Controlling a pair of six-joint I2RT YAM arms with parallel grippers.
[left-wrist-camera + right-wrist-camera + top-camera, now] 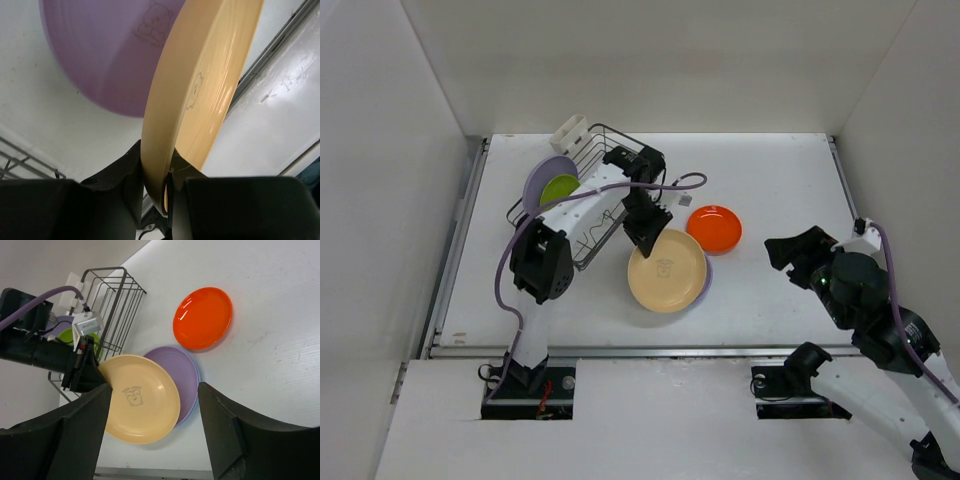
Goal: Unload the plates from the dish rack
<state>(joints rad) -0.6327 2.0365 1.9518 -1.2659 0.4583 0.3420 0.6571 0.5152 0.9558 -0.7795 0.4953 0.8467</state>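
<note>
Left gripper (pixel 156 172) clamping rim of round, shallow tan-yellow plastic plate (pixel 667 272). Plate lying over lavender plate (pixel 189 371) on white table (pixel 770 170), just right of dark wire dish rack (pixel 111 300). Bear emblem showing at plate centre. Right gripper (pixel 785 258) gaping wide, gripping nothing.

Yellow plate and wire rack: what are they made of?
The tan-yellow plate looks like moulded plastic, smooth and semi-glossy: soft highlights, thin rim, a bear outline in it. The dish rack seems dark coated metal wire: thin rigid bars, dull sheen.
</note>
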